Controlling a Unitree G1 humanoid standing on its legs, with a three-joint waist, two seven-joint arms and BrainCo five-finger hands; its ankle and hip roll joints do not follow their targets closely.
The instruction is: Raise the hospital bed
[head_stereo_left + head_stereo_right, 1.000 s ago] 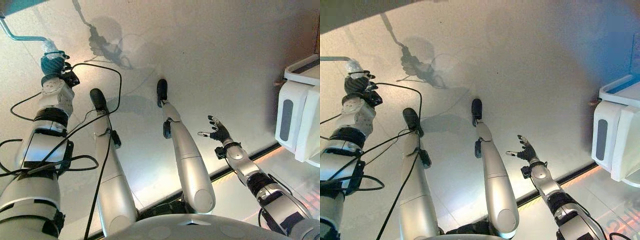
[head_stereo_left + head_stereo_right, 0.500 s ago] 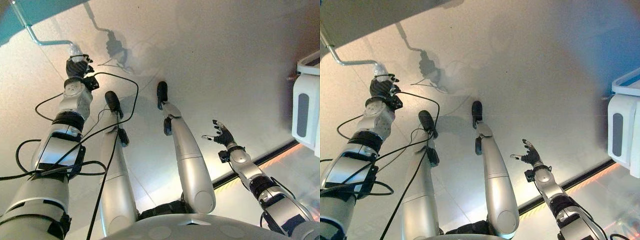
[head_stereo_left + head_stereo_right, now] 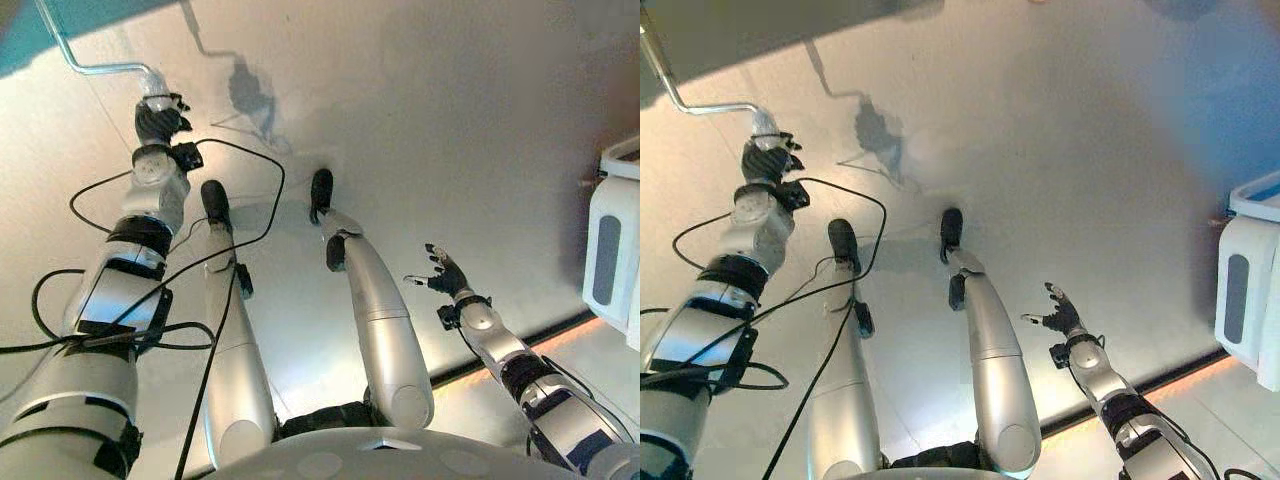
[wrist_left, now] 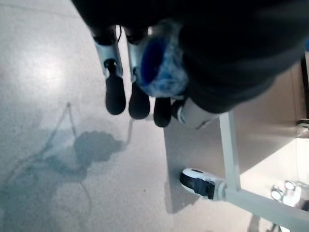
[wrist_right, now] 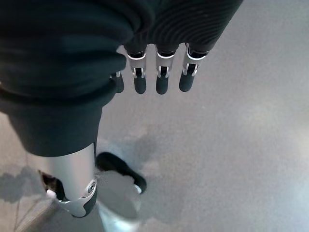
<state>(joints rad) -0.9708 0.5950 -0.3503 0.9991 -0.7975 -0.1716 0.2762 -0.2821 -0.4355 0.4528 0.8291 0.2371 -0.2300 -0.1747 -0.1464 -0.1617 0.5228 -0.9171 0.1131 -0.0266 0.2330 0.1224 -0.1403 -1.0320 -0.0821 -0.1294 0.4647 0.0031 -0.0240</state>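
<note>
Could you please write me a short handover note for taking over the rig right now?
Left hand: fingers curled round the grip of the bed's crank handle, which runs as a bent metal rod up to the bed frame. A bed caster shows in the left wrist view.
Right hand: open, holding nothing, hanging over the floor at the robot's right side.
A white cabinet stands on the right.
Done: crank grasped. How far the bed has been raised cannot be told.
Left: crank the handle until the bed is up, then release.
</note>
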